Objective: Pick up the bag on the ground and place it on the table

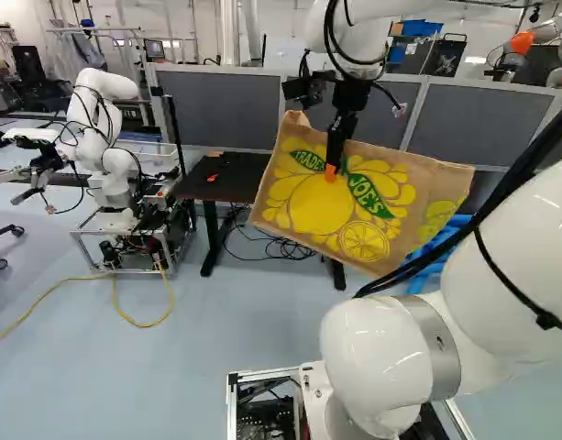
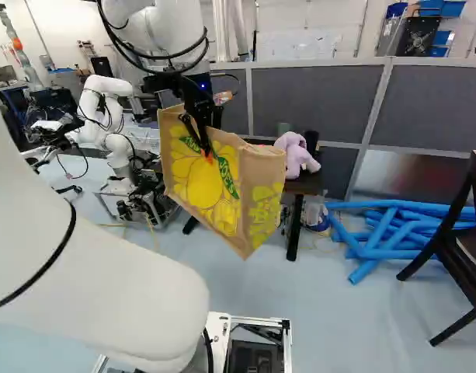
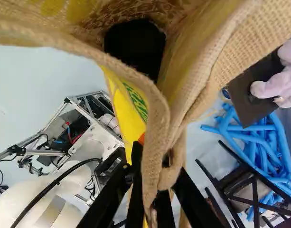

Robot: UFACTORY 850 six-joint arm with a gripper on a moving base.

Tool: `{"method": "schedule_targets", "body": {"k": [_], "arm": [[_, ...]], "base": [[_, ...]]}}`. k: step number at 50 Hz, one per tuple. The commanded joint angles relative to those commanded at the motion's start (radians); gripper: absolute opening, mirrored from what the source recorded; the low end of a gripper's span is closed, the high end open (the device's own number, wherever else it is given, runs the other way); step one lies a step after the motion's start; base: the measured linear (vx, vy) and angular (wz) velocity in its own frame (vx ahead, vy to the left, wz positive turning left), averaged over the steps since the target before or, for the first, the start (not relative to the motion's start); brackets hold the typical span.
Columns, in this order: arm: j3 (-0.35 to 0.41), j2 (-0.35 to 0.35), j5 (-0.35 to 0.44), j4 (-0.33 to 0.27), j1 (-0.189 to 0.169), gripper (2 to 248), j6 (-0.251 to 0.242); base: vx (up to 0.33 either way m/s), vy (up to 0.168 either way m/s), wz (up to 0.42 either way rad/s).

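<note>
Burlap bag (image 1: 303, 209) is clenched by its rim between both fingers of the gripper (image 1: 334, 167) and held aloft, tilted, on the near side of the dark table (image 1: 230, 181). Blue tubes (image 2: 387, 233) are strewn on the floor (image 2: 346, 326) to the right.

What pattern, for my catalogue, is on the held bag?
Yellow fruit, green banner on the bag; best in left base view.
</note>
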Motion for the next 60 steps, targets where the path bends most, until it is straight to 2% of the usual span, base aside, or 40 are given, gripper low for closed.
{"method": "schedule_targets", "body": {"k": [31,60], "arm": [[0.000,0.000,0.000,0.000,0.000,21,0.000],[0.000,0.000,0.000,0.000,0.000,21,0.000]], "base": [[0.150,0.064,-0.021],[0.159,0.055,-0.174]]}}
